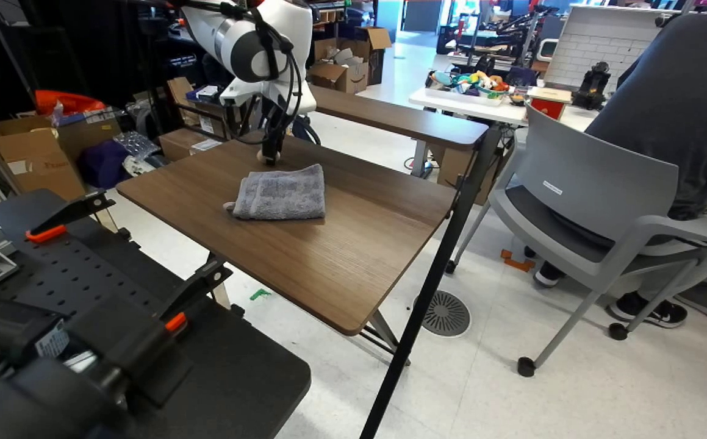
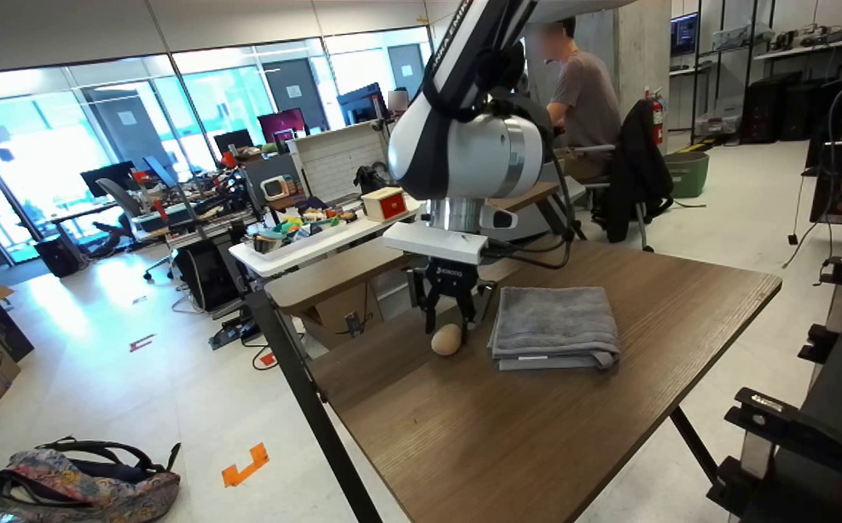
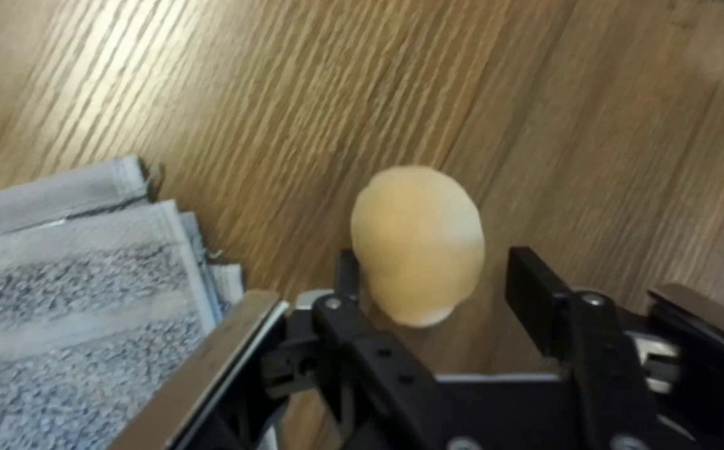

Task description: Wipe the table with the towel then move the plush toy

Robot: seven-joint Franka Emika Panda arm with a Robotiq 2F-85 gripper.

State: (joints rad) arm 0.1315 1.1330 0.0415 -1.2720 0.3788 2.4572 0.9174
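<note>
Closest to us in an exterior view is a black bench (image 1: pixel 237 378) with a couple of orange-and-black clamps (image 1: pixel 197 289) on its edge. Past that there's the table (image 1: pixel 353 268), and on it we've got the towel (image 1: pixel 283 194), folded into a pretty tidy grey pad. Just beyond it sits the plush toy (image 3: pixel 420 250), that little round tan lump, near the towel but apart from it, and it looks like it's resting on the table. The gripper (image 3: pixel 435 269) is right down at the toy: going by the wrist view the jaws are spread partway, somewhat wider than the toy, with one side right by it (touching or not, we can't tell) and a clear gap on the opposite side, so they've got hold of nothing. Farther back we see a narrower table (image 1: pixel 396 119), then a white table (image 1: pixel 481 110) with a colourful pile (image 1: pixel 481 82) on it, and some cardboard boxes (image 1: pixel 358 74) off behind
</note>
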